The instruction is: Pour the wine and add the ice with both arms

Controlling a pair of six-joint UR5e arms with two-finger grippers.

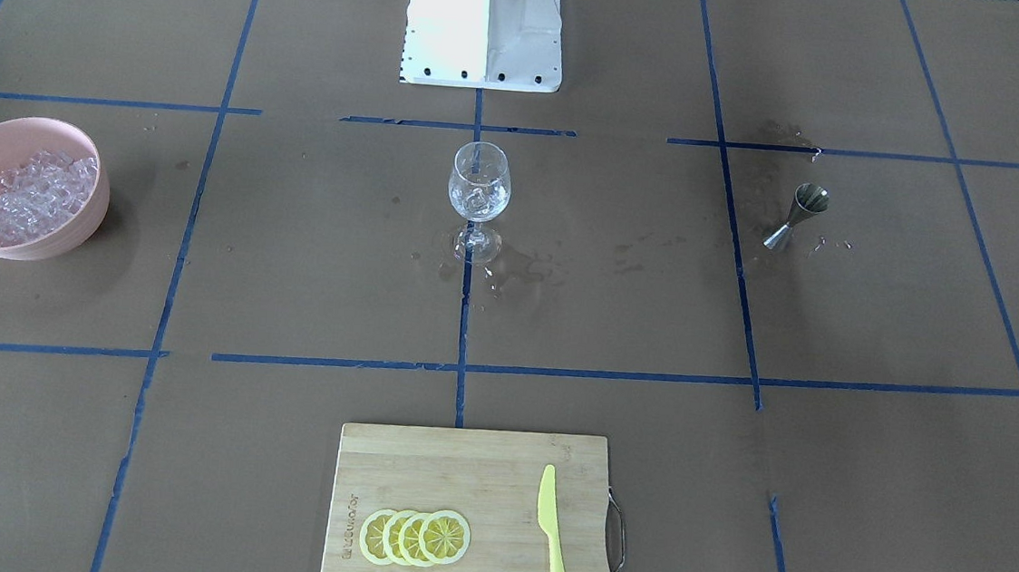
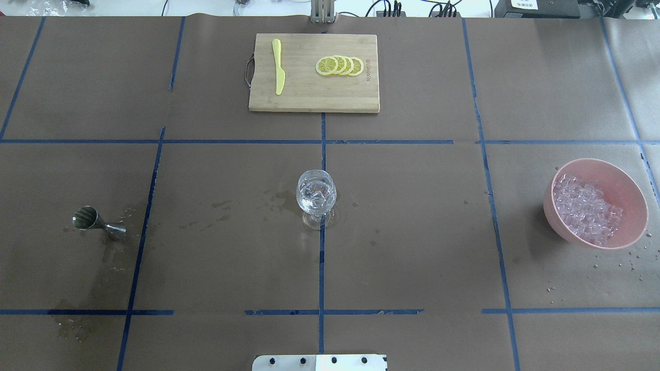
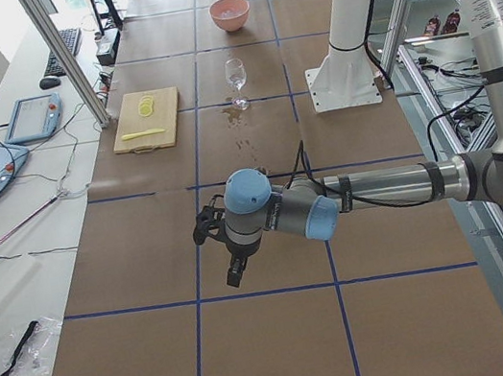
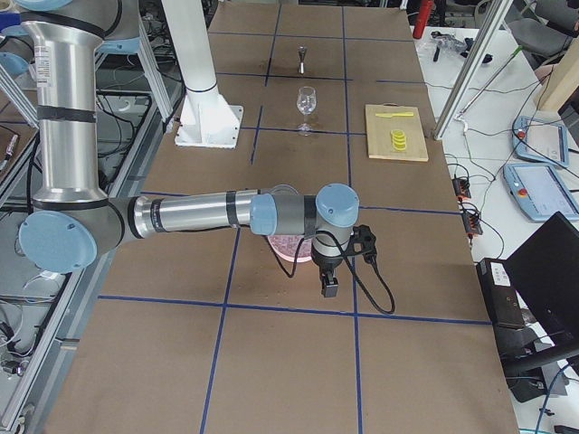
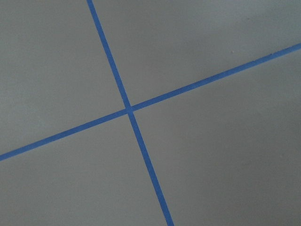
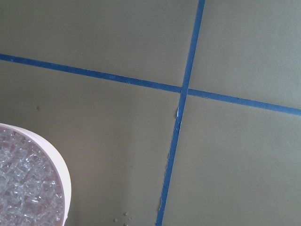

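Note:
A clear wine glass [image 1: 479, 184] stands upright at the table's middle with a few ice pieces in its bowl; it also shows from overhead [image 2: 316, 193]. No dark wine shows in any view. A steel jigger [image 2: 93, 219] stands on a wet patch on my left side. A pink bowl [image 2: 626, 180] holds a heap of ice [image 2: 585, 208] on my right side. My left gripper [image 3: 237, 270] hangs over bare table past the jigger; I cannot tell if it is open. My right gripper [image 4: 330, 287] hangs just beyond the bowl [image 6: 63, 183]; I cannot tell its state either.
A bamboo cutting board [image 2: 309, 95] at the far side carries several lemon slices [image 2: 340, 65] and a yellow knife [image 2: 278, 66]. The white stand [image 1: 484, 25] is at the robot's base. Wet stains [image 1: 520, 269] lie around the glass's foot. Blue tape lines grid the brown table.

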